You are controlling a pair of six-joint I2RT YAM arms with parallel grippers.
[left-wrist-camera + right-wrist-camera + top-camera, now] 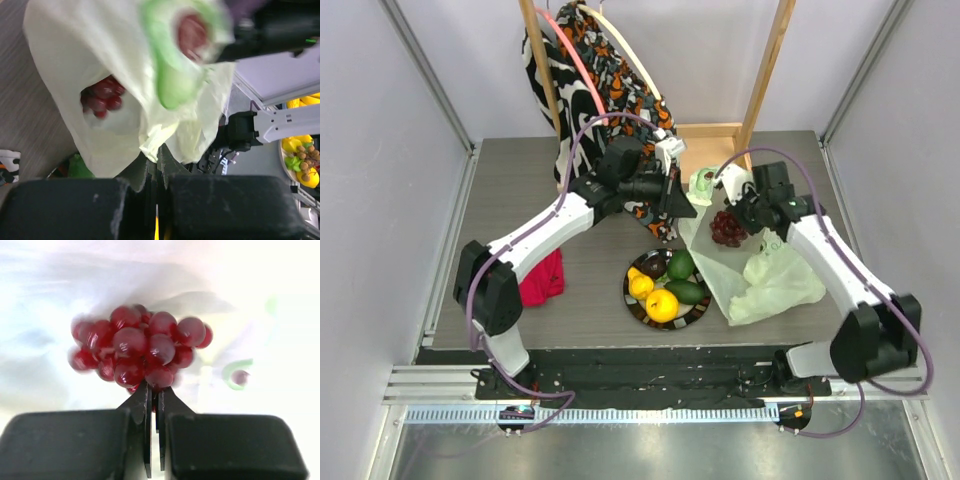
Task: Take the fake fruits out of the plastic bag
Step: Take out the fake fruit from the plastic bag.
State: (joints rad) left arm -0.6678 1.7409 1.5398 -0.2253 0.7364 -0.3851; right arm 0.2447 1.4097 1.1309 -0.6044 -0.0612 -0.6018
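Top external view shows the plastic bag (767, 283) held up and open by its edge, just right of a dark plate (631, 305). The left tool (677, 195) is clenched on a fold at the bag's far edge; its own camera shows the thin film running down between the closed fingers. The right tool (155, 392) is pinched shut on the underside of the dark red grape bunch (140, 352), which sits inside the bag with pale film all around it. On the plate lie a lemon (662, 305), an orange-yellow fruit (641, 287), two green fruits (681, 265) and a dark brown one (653, 267). A red cloth (542, 280) lies on the bench beside the left arm
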